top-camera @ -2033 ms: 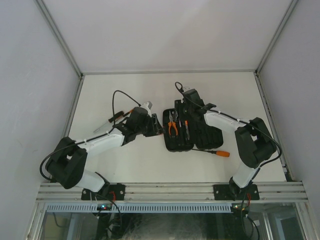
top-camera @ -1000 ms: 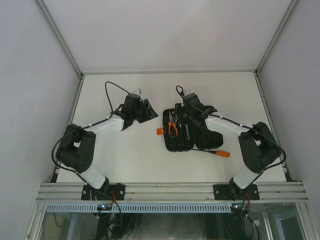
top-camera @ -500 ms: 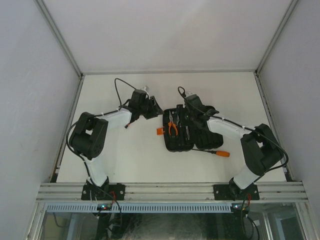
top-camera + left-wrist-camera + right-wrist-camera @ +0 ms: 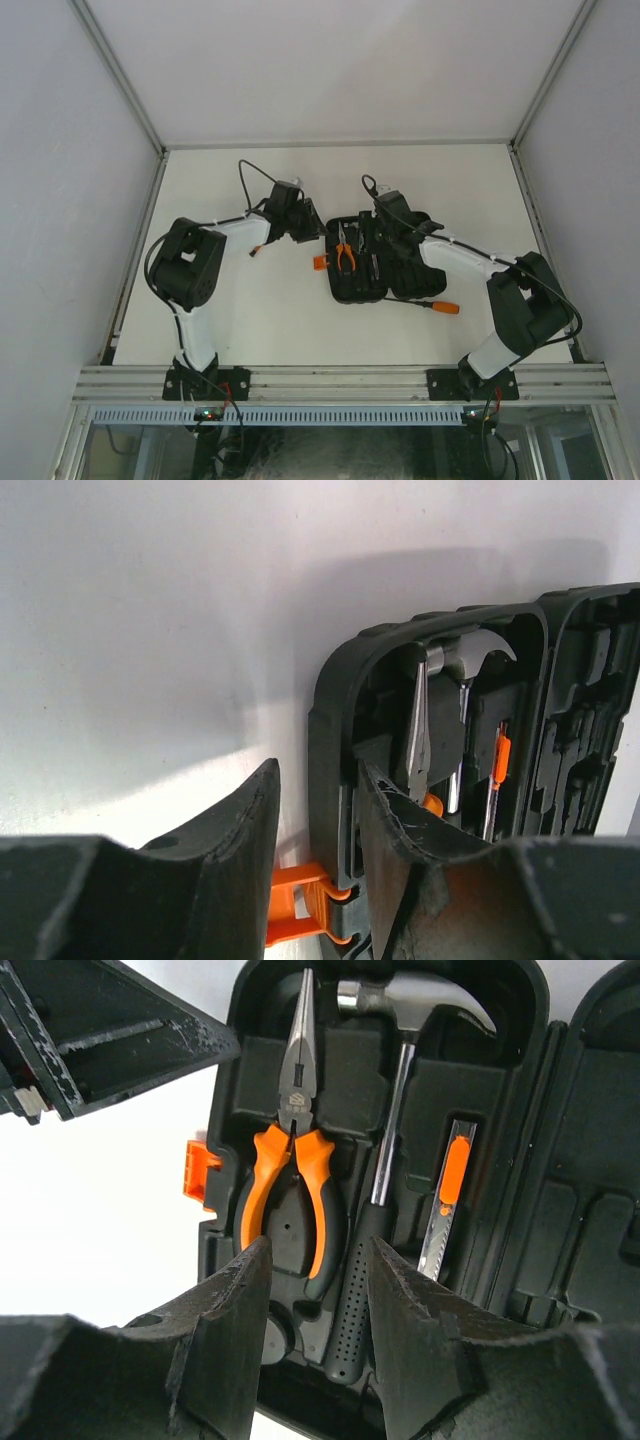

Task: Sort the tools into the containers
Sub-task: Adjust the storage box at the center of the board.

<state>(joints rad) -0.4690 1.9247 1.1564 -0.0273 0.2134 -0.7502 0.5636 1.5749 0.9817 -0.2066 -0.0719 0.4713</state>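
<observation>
From above, the left arm has folded in over the last two seconds. Its elbow has swung toward the tool case (image 4: 405, 280), and the left claw (image 4: 303, 228), after pulling off the latch side, is back at the case's far latch-side corner. The orange latch (image 4: 320, 262) now lies uncovered. The right claw (image 4: 385, 228) has barely shifted and hangs over the case's open tray. One orange-handled screwdriver (image 4: 441, 307) lies on the table (image 4: 270, 320) just beside the case's near edge, so sorting is unfinished. The left arm looks set to steady the case.

At the left wrist, the left claw (image 4: 318, 825) is spread, with one finger outside the case wall (image 4: 325, 750) and one inside. It straddles the rim without visibly pressing it.

At the right wrist, the right claw (image 4: 318, 1295) is spread and pinches nothing, poised above the handle ends. The tray holds the pliers (image 4: 290, 1160) nearest the latch, then the hammer (image 4: 395, 1110), then a slim steel tool (image 4: 452, 1200) with an orange slider. The case's other half shows only bare moulded slots.
</observation>
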